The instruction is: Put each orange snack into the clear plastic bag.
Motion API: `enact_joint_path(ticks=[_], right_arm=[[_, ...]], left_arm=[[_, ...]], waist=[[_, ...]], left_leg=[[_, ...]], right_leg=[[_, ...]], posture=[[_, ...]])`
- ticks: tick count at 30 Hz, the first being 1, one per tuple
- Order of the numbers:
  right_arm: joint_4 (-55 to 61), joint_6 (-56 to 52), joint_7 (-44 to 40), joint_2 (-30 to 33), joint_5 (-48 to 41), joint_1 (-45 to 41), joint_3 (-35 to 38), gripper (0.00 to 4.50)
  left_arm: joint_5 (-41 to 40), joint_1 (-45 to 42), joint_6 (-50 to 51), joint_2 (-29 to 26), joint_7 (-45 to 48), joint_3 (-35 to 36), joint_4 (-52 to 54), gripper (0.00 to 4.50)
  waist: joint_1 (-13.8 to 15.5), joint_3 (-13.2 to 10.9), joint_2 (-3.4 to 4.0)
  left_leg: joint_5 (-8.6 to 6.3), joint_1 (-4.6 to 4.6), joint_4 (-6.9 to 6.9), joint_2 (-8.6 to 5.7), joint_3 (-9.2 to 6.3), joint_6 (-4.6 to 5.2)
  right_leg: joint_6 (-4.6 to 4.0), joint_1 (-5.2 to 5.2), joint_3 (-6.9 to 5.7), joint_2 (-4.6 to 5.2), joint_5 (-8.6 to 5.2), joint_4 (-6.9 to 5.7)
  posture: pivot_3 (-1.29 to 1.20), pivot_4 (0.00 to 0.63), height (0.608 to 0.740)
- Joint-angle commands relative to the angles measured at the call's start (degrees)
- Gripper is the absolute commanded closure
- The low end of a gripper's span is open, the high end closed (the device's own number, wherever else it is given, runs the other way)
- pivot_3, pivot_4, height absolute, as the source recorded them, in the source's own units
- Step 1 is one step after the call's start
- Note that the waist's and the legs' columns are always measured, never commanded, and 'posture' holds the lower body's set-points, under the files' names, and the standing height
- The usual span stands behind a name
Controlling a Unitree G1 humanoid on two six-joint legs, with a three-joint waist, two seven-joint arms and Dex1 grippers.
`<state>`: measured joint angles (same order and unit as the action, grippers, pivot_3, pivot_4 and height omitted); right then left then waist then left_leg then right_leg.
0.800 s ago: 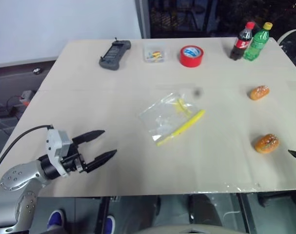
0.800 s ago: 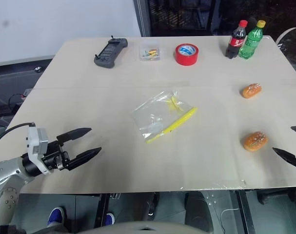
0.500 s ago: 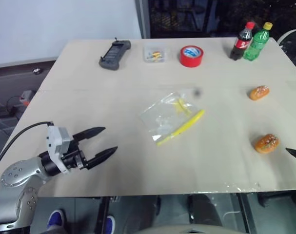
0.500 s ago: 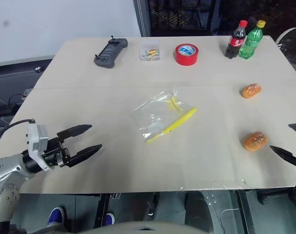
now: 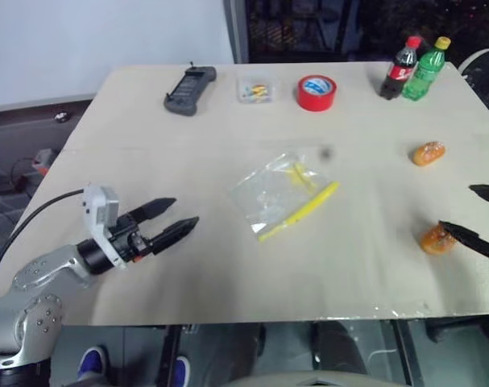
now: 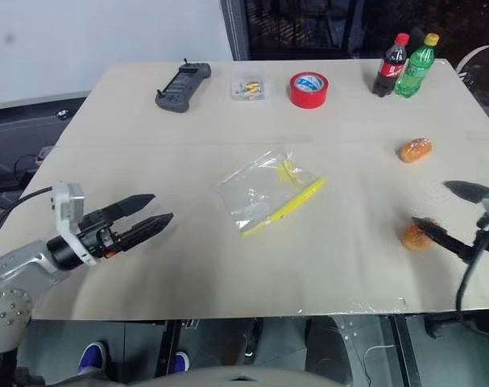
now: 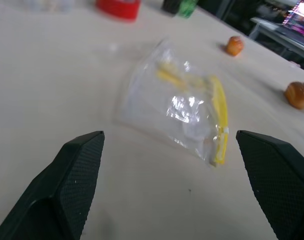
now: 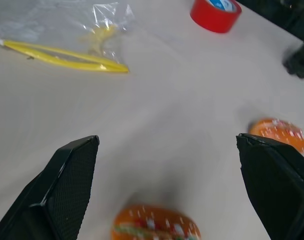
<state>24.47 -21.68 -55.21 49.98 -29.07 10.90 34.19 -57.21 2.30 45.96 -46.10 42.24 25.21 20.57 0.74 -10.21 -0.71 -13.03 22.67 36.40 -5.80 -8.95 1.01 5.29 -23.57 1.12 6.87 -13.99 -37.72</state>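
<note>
While I watch from the head: bag [image 5: 285, 196] mid-table, near snack [image 5: 434, 239] right of it, far snack [image 5: 428, 153] beyond | left wrist: left gripper [image 7: 177, 190] open toward bag | right wrist: right gripper [image 8: 164, 187] open over near snack

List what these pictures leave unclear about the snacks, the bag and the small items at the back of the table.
- Nearer orange snack: partly covered by the right gripper in the eye views; cut by the edge in the right wrist view.
- Clear plastic bag: glare and crinkles hide whether its yellow seal strip is open.
- Small clear box: contents too small to identify.
- Bottles: labels too small to read.
</note>
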Motion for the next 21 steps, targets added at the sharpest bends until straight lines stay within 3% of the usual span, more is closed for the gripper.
enact_joint_path(ticks=[1,6,10,18,21], right_arm=[[5.5,-1.6,1.8,-0.9,-2.8,-2.7,-4.4,0.00],[12.3,-2.8,5.5,-3.2,-1.6,-6.0,-14.3,0.00],[14.3,-2.3,7.1,-4.3,-0.3,-6.1,-18.2,0.00],[18.1,-1.4,9.0,-5.9,0.8,-1.5,-18.2,0.00],[19.7,-2.1,10.4,-6.4,0.5,-0.3,-17.5,0.00]], left_arm=[[-13.1,-3.9,9.1,1.2,-4.8,1.7,-3.3,0.03],[-16.9,-7.0,16.2,4.2,-12.6,-1.9,-7.3,0.03],[-16.5,-10.0,18.8,7.4,-16.3,-4.7,-11.9,0.03],[-14.6,-19.0,22.6,18.6,-23.0,-10.2,-22.0,0.03],[-15.8,-24.0,24.7,24.8,-29.9,-9.9,-26.7,0.03]], waist=[[0.0,0.0,0.01],[-0.3,0.0,-0.02],[0.1,0.0,-0.03],[0.3,0.1,-0.13],[0.3,0.1,-0.22]], left_leg=[[0.00,0.00,0.01,0.00,0.01,0.00],[-0.01,-0.02,0.02,0.01,-0.02,-0.03],[-0.02,0.01,0.03,-0.02,0.01,-0.05],[-0.02,0.03,0.15,-0.06,-0.06,-0.06],[-0.01,0.03,0.22,-0.07,-0.06,-0.06]], right_leg=[[0.00,0.00,0.00,0.00,0.00,-0.01],[0.00,-0.04,0.01,-0.05,0.01,-0.04],[-0.01,-0.05,0.04,-0.04,0.01,0.00],[-0.02,-0.02,0.01,-0.04,0.02,-0.06],[0.03,0.01,0.01,-0.04,0.05,-0.07]], posture=[[0.00,0.150,0.740],[0.00,0.150,0.740],[0.00,0.150,0.740],[0.00,0.150,0.740],[0.00,0.150,0.740]])
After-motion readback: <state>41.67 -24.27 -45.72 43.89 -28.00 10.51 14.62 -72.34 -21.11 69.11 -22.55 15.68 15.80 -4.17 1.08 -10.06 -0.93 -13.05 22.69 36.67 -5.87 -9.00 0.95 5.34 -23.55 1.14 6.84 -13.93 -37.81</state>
